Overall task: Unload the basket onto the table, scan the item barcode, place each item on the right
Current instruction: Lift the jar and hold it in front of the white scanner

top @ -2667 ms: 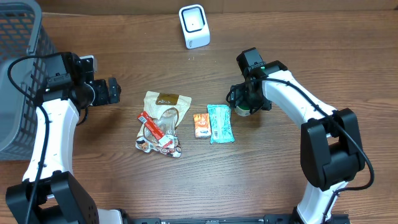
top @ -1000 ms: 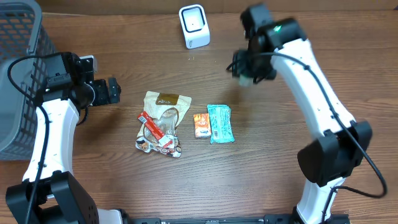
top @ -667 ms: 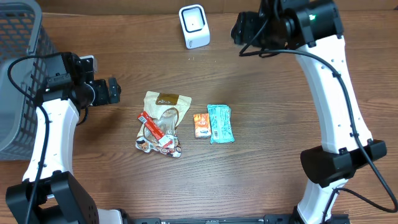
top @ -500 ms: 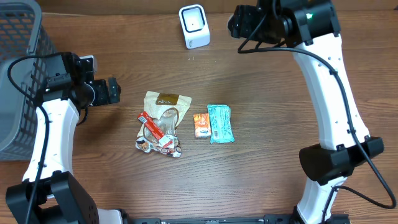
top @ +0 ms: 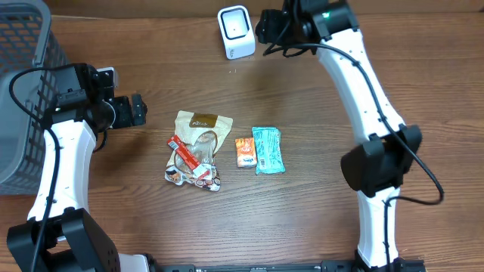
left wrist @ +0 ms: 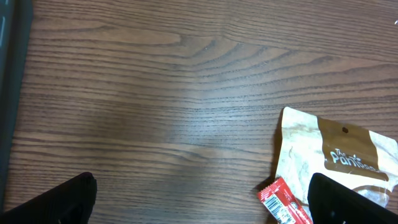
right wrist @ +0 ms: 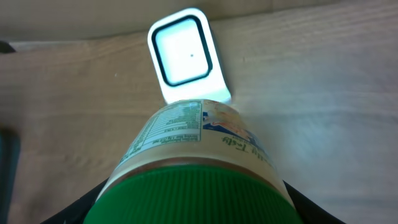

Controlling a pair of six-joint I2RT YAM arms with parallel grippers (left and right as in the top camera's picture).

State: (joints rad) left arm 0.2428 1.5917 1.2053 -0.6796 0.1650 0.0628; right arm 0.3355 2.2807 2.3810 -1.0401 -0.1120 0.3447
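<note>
A grey mesh basket (top: 23,45) stands at the wooden table's (top: 302,219) left edge. Mid-table lie a beige snack pouch (top: 201,123), a red-labelled wrapper (top: 187,153) overlapping it, and a small orange packet (top: 244,152) just beside a teal packet (top: 268,149).

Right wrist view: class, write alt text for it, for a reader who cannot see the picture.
A jar with a green lid and printed label fills the lower frame, gripped between dark fingers. Just beyond it a white barcode scanner stands on the wooden table, its dark-rimmed window facing the jar.
</note>
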